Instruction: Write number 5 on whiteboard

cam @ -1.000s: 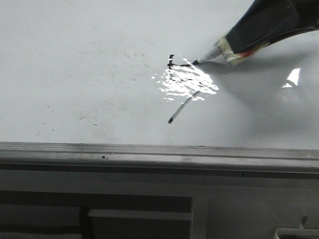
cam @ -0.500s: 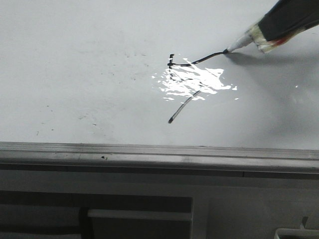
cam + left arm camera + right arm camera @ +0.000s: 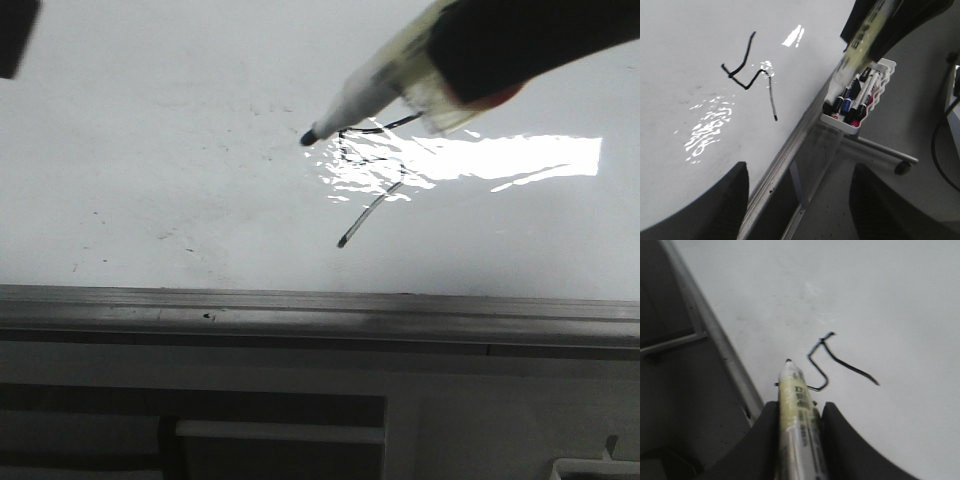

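The whiteboard (image 3: pixel 150 160) is glossy white with glare. The number 5 (image 3: pixel 372 208) is drawn in thin black strokes at its middle; it also shows in the left wrist view (image 3: pixel 772 100) and the right wrist view (image 3: pixel 850 367). My right gripper (image 3: pixel 799 410) is shut on a marker (image 3: pixel 380 85). The marker's black tip (image 3: pixel 310 136) hangs just left of the figure's upper corner and looks lifted off the board. My left gripper (image 3: pixel 800 210) is open and empty over the board's frame edge.
The grey metal frame (image 3: pixel 300 310) runs along the board's near edge. A white tray (image 3: pixel 886 67) with several markers hangs at the board's side. A dark arm part (image 3: pixel 15 35) shows at the front view's top left.
The marker drew the top bar out to the right, then rose and swung back left, nearer the camera. A dark arm part came into the front view's top left.
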Controlling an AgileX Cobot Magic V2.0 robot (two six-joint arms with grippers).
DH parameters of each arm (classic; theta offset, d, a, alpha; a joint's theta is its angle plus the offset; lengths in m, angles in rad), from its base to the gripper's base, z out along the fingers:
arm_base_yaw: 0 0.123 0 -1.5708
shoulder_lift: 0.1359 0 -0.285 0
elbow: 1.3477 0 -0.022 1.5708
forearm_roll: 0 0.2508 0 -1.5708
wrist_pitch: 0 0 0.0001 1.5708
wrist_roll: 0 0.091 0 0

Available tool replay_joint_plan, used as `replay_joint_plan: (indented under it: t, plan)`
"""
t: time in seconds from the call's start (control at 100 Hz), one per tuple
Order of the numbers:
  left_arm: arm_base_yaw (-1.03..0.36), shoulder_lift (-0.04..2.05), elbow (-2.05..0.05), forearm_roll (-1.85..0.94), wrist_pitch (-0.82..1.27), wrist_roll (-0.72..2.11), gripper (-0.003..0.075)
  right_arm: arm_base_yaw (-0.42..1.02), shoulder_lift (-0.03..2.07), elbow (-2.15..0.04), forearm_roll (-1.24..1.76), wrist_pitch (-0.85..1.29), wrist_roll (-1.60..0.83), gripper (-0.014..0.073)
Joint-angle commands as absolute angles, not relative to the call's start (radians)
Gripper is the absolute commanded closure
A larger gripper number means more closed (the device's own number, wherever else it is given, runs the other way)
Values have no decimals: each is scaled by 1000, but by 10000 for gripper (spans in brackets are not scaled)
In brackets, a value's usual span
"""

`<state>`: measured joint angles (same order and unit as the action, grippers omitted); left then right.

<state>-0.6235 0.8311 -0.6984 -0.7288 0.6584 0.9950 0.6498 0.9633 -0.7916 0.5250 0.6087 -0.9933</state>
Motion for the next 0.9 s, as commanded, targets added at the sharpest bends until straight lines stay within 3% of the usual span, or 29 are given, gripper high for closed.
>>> replay_joint_plan:
  t: [0.0,0.28,0.52,0.62,0.86,0.89]
  plan:
    - [-663,908,-774,-783,635,1042,323,696,979,-817,536,532,-1009,636]
    - [-813,1113,-853,-773,600,1077,323,747,1000,-817,536,520,-1009,636]
    - [-847,1173,-856,-783,495,1077,349,747,1000,-817,540,549,-1009,636]
    - [-847,1188,-856,-783,495,1077,427,747,1000,-817,553,551,-1009,636]
    - [-847,1203,-856,-788,493,1077,742,747,1000,-817,574,560,-1009,636]
    - [-847,1203,-856,-788,493,1077,740,747,1000,-817,574,562,-1009,636]
